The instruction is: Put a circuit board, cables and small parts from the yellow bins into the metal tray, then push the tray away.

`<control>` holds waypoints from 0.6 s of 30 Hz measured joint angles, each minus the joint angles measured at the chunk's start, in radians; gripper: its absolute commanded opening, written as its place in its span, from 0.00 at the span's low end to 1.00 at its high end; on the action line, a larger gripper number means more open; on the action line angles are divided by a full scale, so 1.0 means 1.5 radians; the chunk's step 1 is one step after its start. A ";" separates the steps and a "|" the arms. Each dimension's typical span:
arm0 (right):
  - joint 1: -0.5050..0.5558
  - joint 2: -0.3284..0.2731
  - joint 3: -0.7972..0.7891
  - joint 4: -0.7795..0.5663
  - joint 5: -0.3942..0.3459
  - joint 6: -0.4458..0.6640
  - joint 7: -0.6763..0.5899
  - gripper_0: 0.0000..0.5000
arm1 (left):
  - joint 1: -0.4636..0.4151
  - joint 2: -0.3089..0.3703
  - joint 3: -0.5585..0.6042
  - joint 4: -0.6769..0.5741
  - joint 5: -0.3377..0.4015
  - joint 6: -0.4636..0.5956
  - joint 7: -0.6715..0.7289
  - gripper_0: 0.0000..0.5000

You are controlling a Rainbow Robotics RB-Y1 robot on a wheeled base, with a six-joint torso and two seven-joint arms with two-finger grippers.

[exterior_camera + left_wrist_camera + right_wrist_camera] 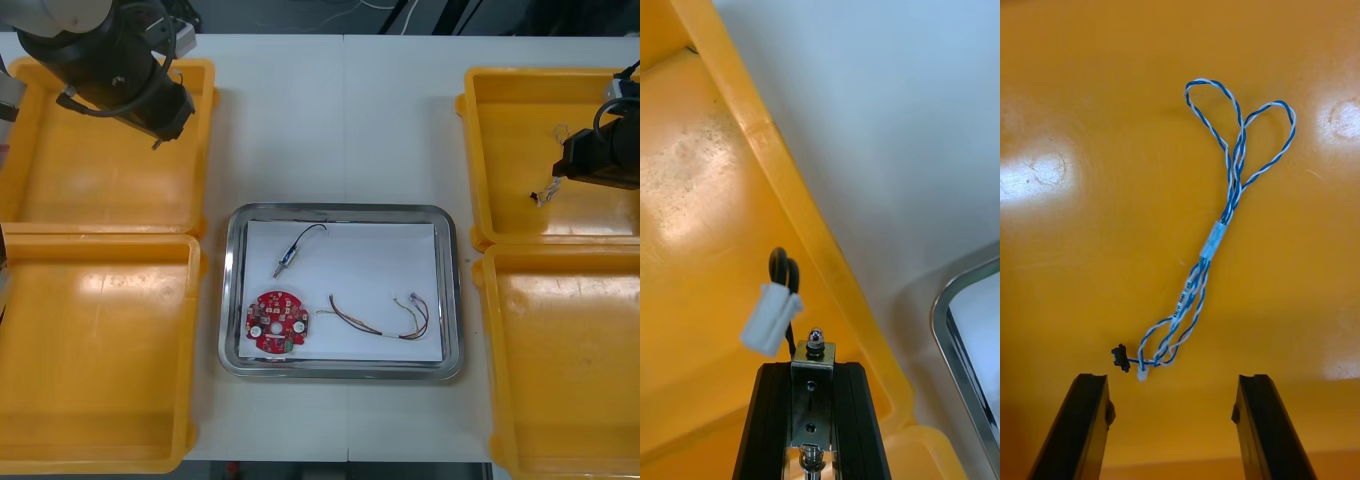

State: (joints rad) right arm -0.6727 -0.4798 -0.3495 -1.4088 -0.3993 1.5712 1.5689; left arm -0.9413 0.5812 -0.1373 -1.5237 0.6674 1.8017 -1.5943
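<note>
Metal tray (340, 208) at the middle of the desk (340, 120) already held a circuit board (278, 322) and a red and yellow cable (380, 322) — the push (I judged) was not begun. The left end effector (812, 367), near the rim of the far-left bin (100, 190), was clamped on a small metal part; the right end effector (1172, 382), fingers (1082, 420) apart, hung over the blue and white cable (1217, 240) in the far-right bin (520, 190). Bare desk lay beyond the tray.

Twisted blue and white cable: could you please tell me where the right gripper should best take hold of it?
Take the twisted blue and white cable at its clear sleeve, from above, the open right gripper straddling it: there the strands lie bundled and flat on the yellow bin; the loops splay apart. The left gripper, over the far left bin, is shut on a small metal part.
</note>
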 measured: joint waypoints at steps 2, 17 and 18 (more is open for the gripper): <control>0.000 0.000 0.000 0.000 0.000 0.000 0.000 1.00 | 0.011 0.000 0.000 -0.030 0.003 0.011 0.002 0.00; -0.016 -0.002 0.000 -0.004 0.004 0.035 -0.012 1.00 | 0.087 0.001 0.000 -0.158 0.010 0.030 0.173 0.00; -0.024 -0.003 0.000 0.003 0.006 0.040 -0.012 1.00 | 0.091 0.001 0.000 -0.163 0.010 0.032 0.173 0.00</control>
State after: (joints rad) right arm -0.7090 -0.4839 -0.3496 -1.4040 -0.3909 1.6306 1.5515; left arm -0.8047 0.5831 -0.1373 -1.7679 0.6825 1.8492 -1.3350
